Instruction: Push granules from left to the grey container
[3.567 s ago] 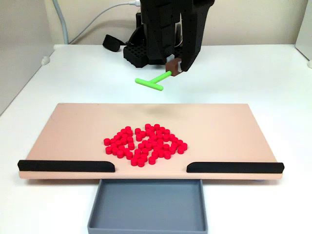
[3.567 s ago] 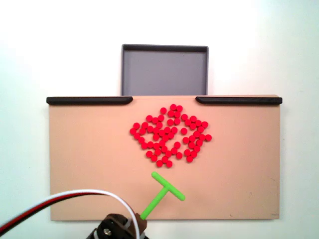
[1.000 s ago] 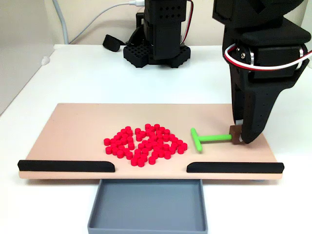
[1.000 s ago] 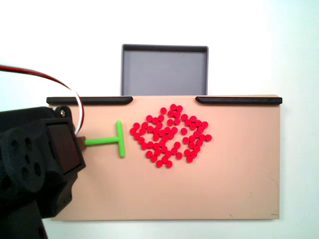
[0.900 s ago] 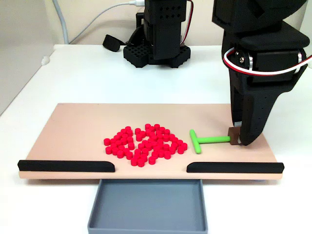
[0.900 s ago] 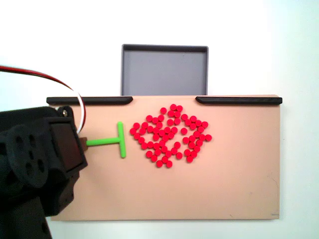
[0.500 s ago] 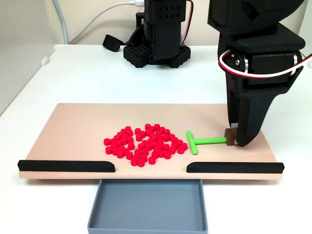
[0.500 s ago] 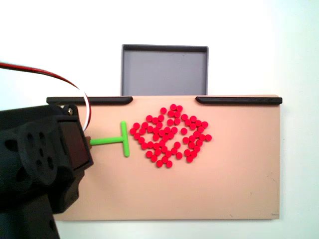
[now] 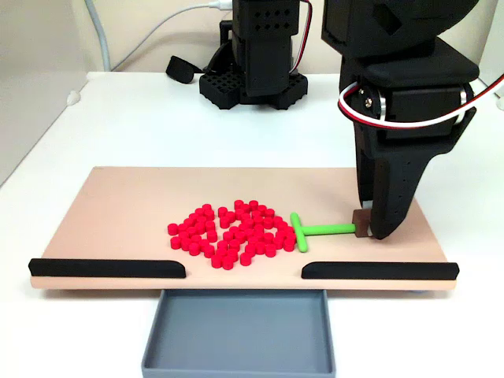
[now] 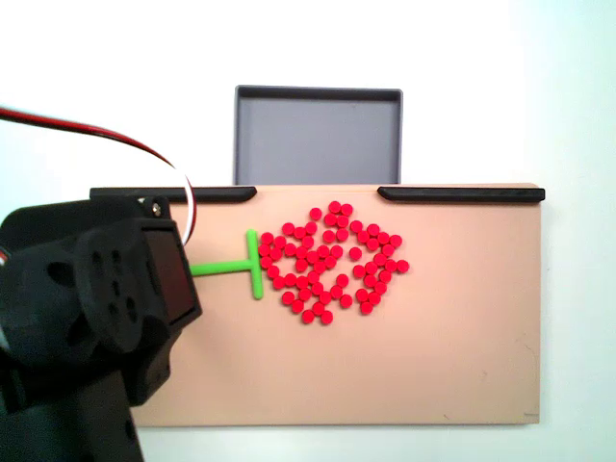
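Both fixed views show a white table point(image 9: 157, 118) with a tan board point(image 9: 126, 205) on it. The hand point(image 9: 370, 227) is closed on a green T-stick point(image 9: 315, 230). The red granules point(image 9: 232, 234) touch the stick's bar, at 9 o'clock from the hand. The grey container point(image 9: 240, 331) sits below the board's front edge.

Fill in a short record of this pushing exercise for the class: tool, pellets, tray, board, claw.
tool: green T-shaped stick, crossbar touching the cluster's edge
pellets: red granules, clustered mid-board, none in the tray
tray: grey container, empty, beyond the gap between the black strips
board: tan board, flat on the white table
claw: claw low over the board, carrying the stick by a brown block; it is shut on the block
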You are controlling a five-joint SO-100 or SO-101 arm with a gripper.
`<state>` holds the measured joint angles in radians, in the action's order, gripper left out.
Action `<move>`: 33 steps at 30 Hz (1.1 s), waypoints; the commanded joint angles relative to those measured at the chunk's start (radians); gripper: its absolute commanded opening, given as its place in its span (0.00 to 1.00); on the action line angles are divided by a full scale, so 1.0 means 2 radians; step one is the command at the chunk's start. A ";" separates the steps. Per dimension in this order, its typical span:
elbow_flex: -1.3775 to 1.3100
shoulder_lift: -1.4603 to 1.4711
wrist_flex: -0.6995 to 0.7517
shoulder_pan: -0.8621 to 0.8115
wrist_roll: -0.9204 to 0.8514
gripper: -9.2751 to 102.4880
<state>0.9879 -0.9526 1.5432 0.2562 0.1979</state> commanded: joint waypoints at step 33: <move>-0.008 -0.006 0.002 -0.017 -0.054 0.08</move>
<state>0.9879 -0.9526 1.5432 0.2378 0.0966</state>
